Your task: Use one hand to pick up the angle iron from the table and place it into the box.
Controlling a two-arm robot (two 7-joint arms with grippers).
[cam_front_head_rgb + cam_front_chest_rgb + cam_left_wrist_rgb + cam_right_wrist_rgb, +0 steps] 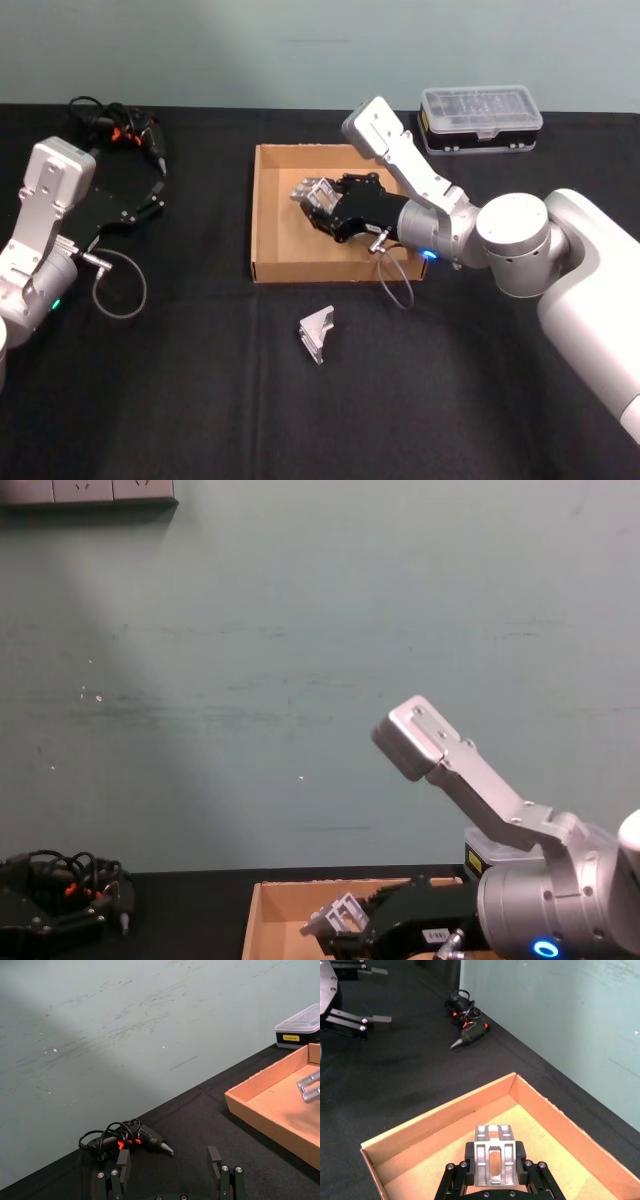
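My right gripper (314,200) reaches over the tan box (262,215) and is shut on a silver angle iron (306,191). It holds the piece a little above the box floor. In the right wrist view that angle iron (493,1157) sits clamped between the black fingers (470,1151), with the box wall (440,1115) beyond. The chest view shows the piece (338,916) near the height of the box rim (262,920). A second angle iron (317,333) lies on the black table in front of the box. My left gripper (169,1160) stands open, parked at the far left (155,197).
A black case with a clear lid (480,118) stands behind the box at the right. A hot glue gun with a tangled black cable (125,130) lies at the back left, just beyond the left gripper. A loop of grey cable (120,285) hangs by the left arm.
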